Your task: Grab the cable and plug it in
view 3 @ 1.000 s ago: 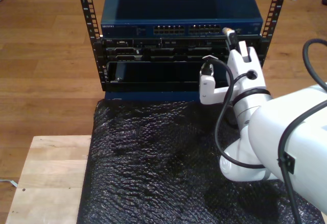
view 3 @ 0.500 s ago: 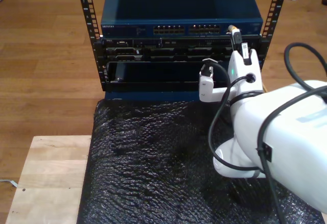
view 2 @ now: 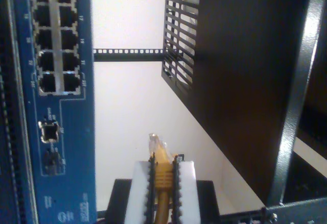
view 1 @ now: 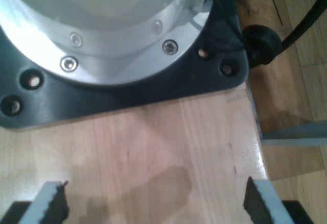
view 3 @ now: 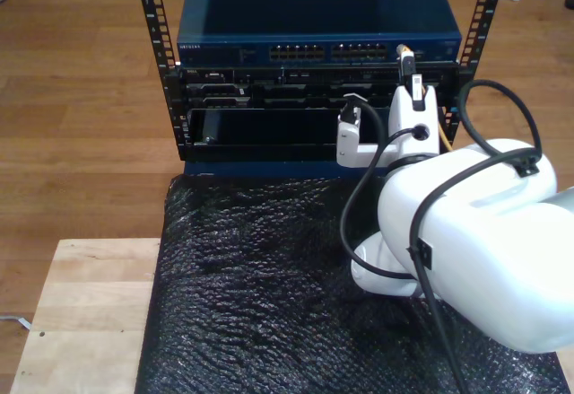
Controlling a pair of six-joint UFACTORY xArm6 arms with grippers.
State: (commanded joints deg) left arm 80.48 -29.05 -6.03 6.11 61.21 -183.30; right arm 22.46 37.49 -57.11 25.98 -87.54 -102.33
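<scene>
Fingers (view 2: 138, 183) of my second gripper (view 2: 162, 183) pinch the thin orange-yellow network cable (view 2: 162, 175) near the blue metal network switch (view 2: 56, 106); my first gripper (view 1: 153, 203) hangs spread above the pale wooden counter (view 1: 153, 147).

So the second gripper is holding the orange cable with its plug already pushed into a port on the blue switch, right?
Not quite. My second gripper is shut on the cable, but its plug is not in a port yet. The second wrist view shows it in open air beside the blue switch, apart from the ports.

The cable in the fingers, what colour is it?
Orange-yellow; the cable has a clear plug, best seen in the second wrist view.
</scene>
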